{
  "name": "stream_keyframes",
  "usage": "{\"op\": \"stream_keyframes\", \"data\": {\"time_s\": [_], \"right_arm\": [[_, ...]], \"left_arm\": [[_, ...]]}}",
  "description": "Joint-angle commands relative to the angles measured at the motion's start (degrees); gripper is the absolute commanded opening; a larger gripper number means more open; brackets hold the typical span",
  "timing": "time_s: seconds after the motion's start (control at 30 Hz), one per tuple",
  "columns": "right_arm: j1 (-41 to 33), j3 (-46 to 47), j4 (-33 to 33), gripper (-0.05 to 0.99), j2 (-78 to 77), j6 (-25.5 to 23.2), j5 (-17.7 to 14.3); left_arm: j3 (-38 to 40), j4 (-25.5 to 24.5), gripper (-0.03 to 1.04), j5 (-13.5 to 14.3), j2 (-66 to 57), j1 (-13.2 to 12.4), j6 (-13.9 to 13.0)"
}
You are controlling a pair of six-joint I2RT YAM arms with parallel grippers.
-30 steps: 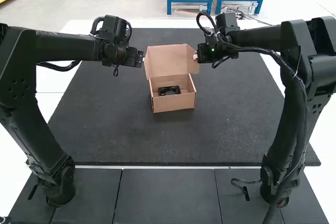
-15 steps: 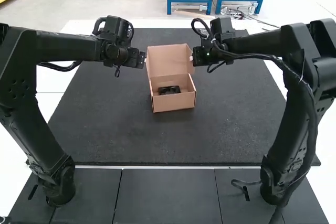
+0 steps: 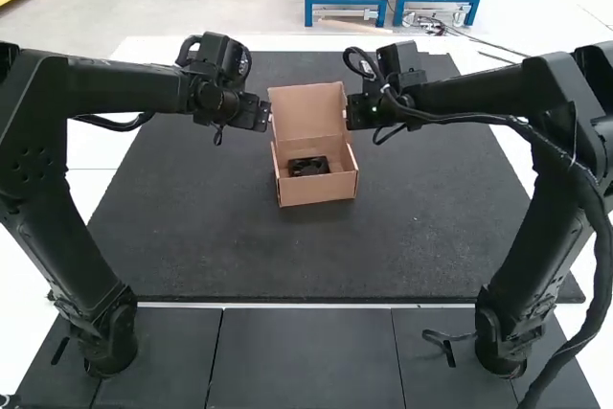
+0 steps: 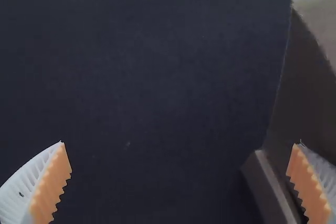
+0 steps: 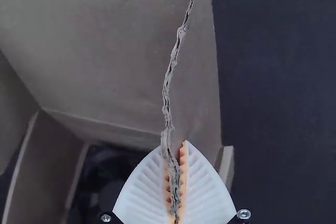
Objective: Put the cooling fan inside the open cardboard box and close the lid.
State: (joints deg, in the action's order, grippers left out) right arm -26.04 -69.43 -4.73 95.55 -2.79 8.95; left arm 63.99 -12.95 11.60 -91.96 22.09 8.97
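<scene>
Both claws have closed in on the cardboard box [image 3: 316, 187]; the cooling fan [image 3: 311, 166] sits inside it; my right claw [image 5: 175, 192] is pinched on the side flap [image 5: 197, 77], left claw [image 4: 178, 148] wide open, empty, beside the box; next, I'd swing the lid [image 3: 306, 107] down.

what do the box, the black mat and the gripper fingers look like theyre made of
Box: brown corrugated cardboard, matte; the raw edge of the flap shows wavy layers.
Mat: black, dull, finely grained, probably foam or rubber.
Fingers: white ribbed shells, likely plastic, with orange toothed pads that look rubbery.
</scene>
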Motion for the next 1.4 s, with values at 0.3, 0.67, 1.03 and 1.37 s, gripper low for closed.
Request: {"op": "stream_keyframes", "data": {"time_s": [0.3, 0.67, 1.03, 1.37], "right_arm": [[-1.7, 5.5, -1.0, 0.01, -4.4, -2.5, 1.6], [-1.7, 6.9, -1.3, 0.01, -4.7, -4.8, 2.5], [-2.1, 9.8, -2.9, 0.01, -5.2, -5.7, 3.5], [-3.3, 14.5, -8.8, 0.01, -6.9, -5.8, 2.2]], "left_arm": [[-2.7, -0.7, 0.97, -0.7, 4.9, 2.0, 0.5], [-4.5, -1.5, 0.97, -0.7, 6.3, 3.3, 0.3], [-5.8, -1.6, 0.97, -1.0, 7.4, 4.1, 0.3], [-8.6, -0.9, 0.97, -1.2, 9.1, 4.1, 0.4]]}}
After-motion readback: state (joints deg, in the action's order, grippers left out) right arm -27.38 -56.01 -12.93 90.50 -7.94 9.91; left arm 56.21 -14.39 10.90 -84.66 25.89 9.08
